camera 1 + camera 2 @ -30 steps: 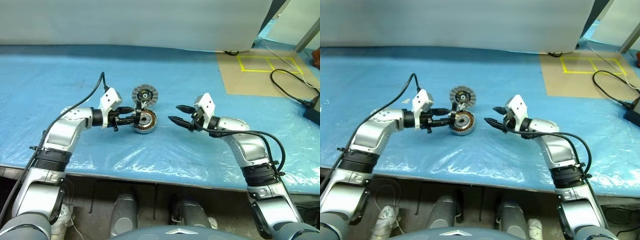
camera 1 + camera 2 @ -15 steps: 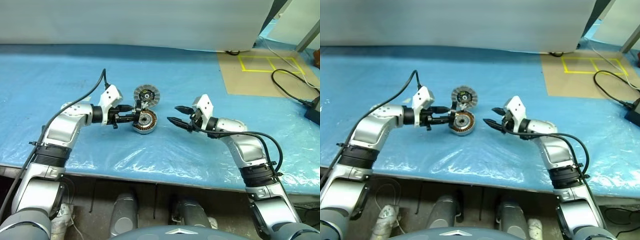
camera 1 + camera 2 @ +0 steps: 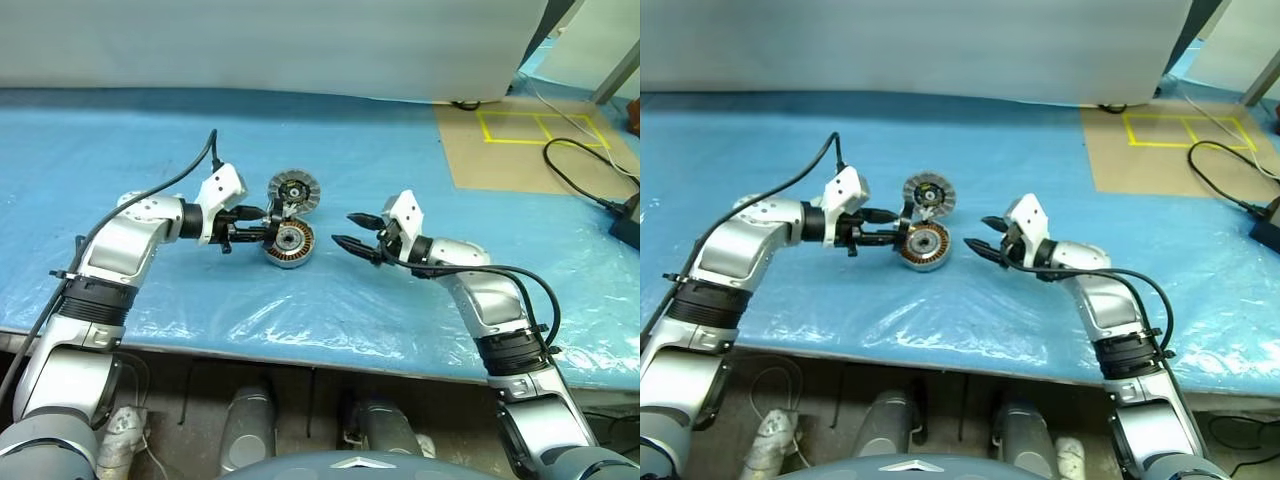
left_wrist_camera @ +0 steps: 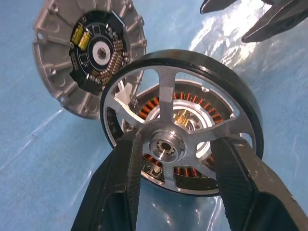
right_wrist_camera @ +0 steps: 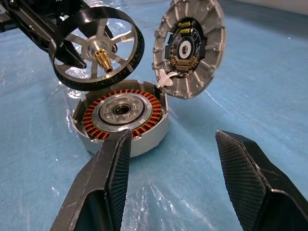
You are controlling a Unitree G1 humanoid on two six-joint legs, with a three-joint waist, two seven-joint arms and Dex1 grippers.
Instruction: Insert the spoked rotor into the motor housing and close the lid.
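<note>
While I pinch the spoked rotor [image 4: 180, 137] in my left claw [image 4: 178, 159], it hangs tilted just above the motor housing [image 5: 122, 118], clear of the opening, with its brass shaft [image 5: 103, 58] pointing down toward the housing's centre bore. My two black fingers [image 4: 120, 183] press on the rotor from either side of its silver hub, across the spokes, and the dark outer rim stands free around them. Through the spokes I can see the ring of copper-brown windings below.

The housing sits flat on the tabletop [image 3: 330, 150], near the middle of the blue plastic sheet. Right at its one o'clock the lid [image 3: 291, 189] stands up on edge, leaning back from the housing's rim and touching it, with its inner face toward me: a dark circuit board with small yellow parts, ringed by grey metal fins.

At three o'clock of the housing, a little way off, my right claw [image 3: 352, 231] hovers with its fingers spread and nothing between them, tips aimed at the housing.

Farther out, at about two o'clock, a brown board [image 3: 520, 150] marked with yellow tape [image 3: 535, 128] lies on the sheet, and a black cable [image 3: 580, 175] curls across it toward the right edge.
</note>
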